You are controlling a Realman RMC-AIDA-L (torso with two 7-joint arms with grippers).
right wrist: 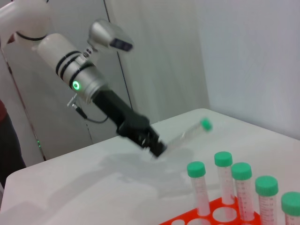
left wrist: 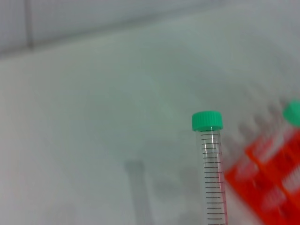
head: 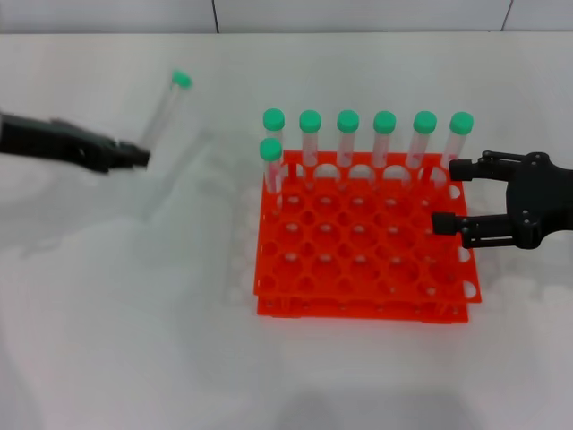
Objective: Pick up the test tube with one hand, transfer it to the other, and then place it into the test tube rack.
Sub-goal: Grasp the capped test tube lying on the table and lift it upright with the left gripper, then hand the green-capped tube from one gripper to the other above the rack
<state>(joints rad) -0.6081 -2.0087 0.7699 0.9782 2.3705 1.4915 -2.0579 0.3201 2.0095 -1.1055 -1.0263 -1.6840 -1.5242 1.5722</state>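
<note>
1. My left end effector (head: pixel 139 157) is clenched on the lower end of the test tube (head: pixel 166 107), holding it in the air over the bench (head: pixel 107 340), well to the left of the test tube rack (head: pixel 363 246). The tube leans with its green cap (head: pixel 182 79) uppermost, pointing up and toward the rack side.
2. My right end effector (head: pixel 445 195) hovers at the right edge of the rack with its fingers spread apart and nothing between them, ready to receive.
3. Handling, as I judge it: the tube looks light and stiff, a clear plastic wall with printed graduations, smooth and likely slippery under hard pads. It should not crush easily, but it could pivot in a two-point grip.
4. Where to take hold: my left holds the bottom, so the free stretch is the upper body just under the cap. I would have my right take it there, across the barrel, leaving the lower end free to enter a hole.
5. Count: one tube in my grip; seven more green-capped tubes stand in the rack, six along the back row and one just in front of that row's left end. One rack, orange-red, two tiers.
</note>
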